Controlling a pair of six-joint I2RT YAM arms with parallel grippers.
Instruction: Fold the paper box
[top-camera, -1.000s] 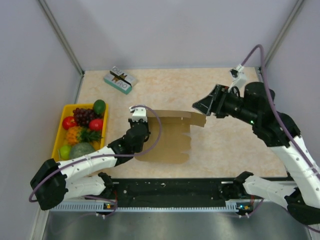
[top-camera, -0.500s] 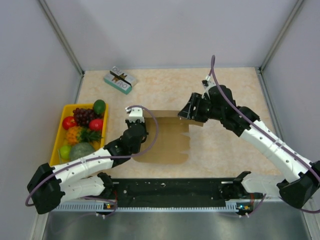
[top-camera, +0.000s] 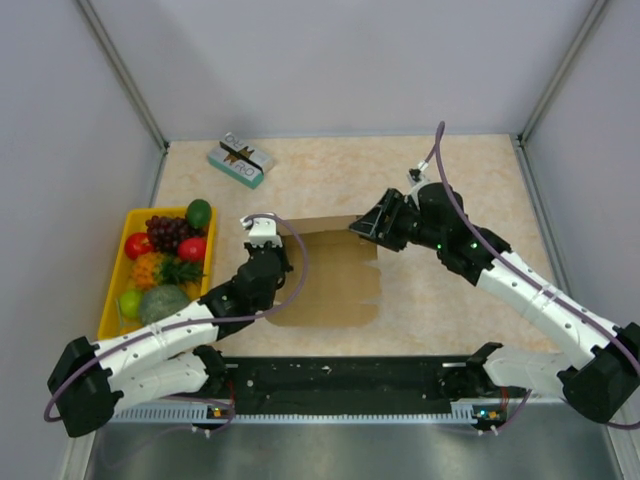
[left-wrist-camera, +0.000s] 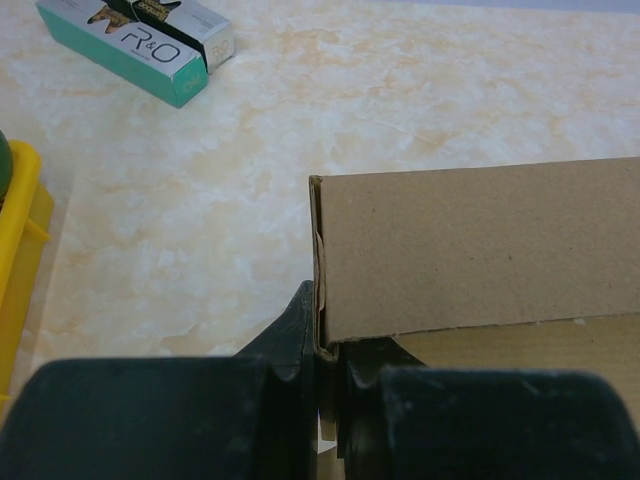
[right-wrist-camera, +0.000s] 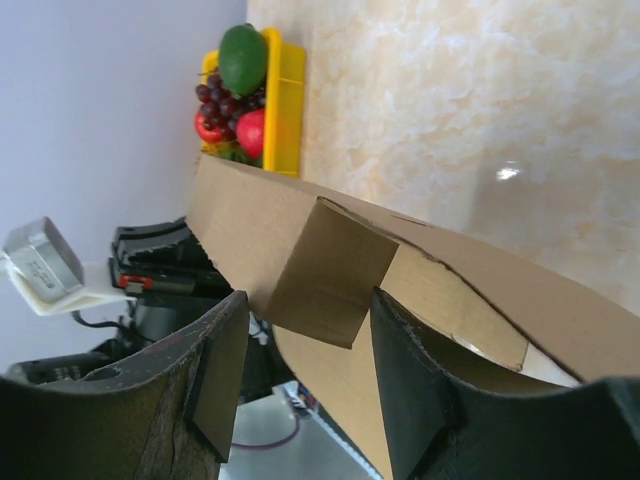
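Note:
The paper box (top-camera: 335, 285) is a brown cardboard sheet held up off the table, with its back flap (left-wrist-camera: 480, 245) raised upright. My left gripper (top-camera: 262, 262) is shut on the box's left edge, the jaws pinching the cardboard corner (left-wrist-camera: 325, 345). At the back right corner, my right gripper (top-camera: 368, 228) is open and straddles a small end tab (right-wrist-camera: 330, 270). That tab bends inward between the two fingers (right-wrist-camera: 215, 370). It lies near the right pad, with a gap on the left side.
A yellow tray (top-camera: 112, 275) of fruit stands left of the box and also shows in the right wrist view (right-wrist-camera: 283, 100). A small teal-and-white printed box (top-camera: 241, 160) lies at the back left. The arm-base rail (top-camera: 340, 380) runs along the near edge.
My right arm has swung left and down to the box's back right corner, its jaws narrowing around the end tab. The left gripper keeps its hold and has shifted slightly left.

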